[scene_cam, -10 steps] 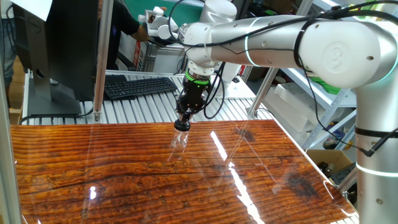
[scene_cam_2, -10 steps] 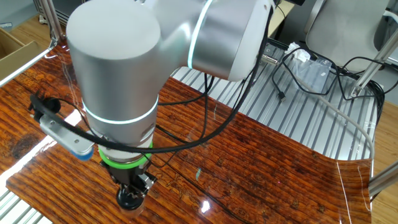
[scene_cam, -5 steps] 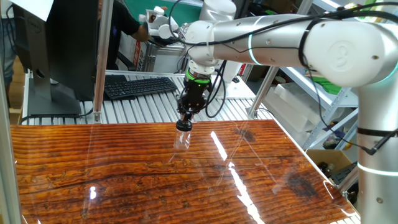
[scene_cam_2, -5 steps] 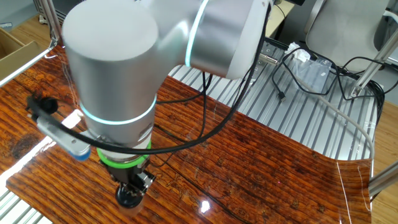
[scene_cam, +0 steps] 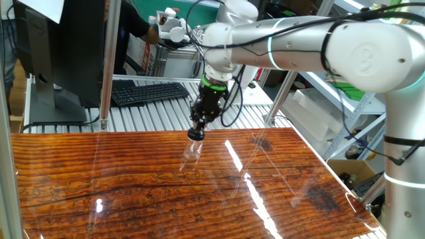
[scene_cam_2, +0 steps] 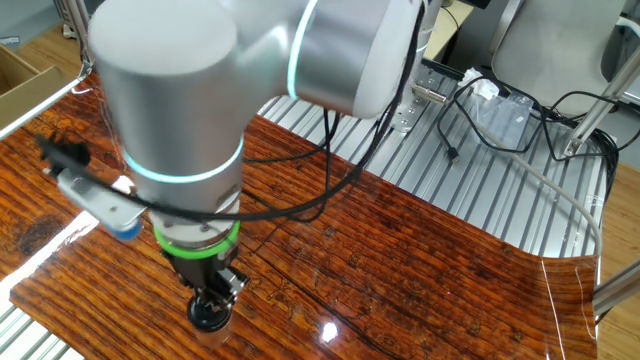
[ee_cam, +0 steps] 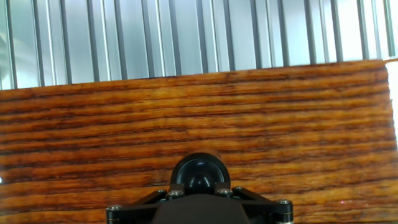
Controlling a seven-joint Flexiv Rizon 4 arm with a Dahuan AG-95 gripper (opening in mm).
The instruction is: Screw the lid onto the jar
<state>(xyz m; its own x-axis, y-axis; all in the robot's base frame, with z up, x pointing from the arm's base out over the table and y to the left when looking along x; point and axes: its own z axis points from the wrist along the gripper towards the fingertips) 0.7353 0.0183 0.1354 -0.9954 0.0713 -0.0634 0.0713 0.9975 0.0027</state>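
The small clear jar (scene_cam: 193, 150) stands upright on the wooden table (scene_cam: 133, 192), near its far edge. My gripper (scene_cam: 195, 134) is shut on the small round black lid (scene_cam: 195, 135) and holds it on top of the jar's neck. In the other fixed view the gripper (scene_cam_2: 211, 312) and the black lid (scene_cam_2: 210, 316) show low at the left, and the jar under them shows faintly. In the hand view the black lid (ee_cam: 199, 173) sits between the gripper's (ee_cam: 199, 186) fingers at the bottom centre, and the jar is hidden.
A grey slatted metal surface (scene_cam: 153, 113) lies beyond the table's far edge, with a black keyboard (scene_cam: 149, 91) and a monitor (scene_cam: 60, 53) on it. Cables (scene_cam_2: 520, 120) lie on the slats in the other fixed view. A cardboard box (scene_cam_2: 20, 75) stands at the far left.
The wrist and its camera mount have moved slightly sideways with the lid held in place. The jar has not shifted.
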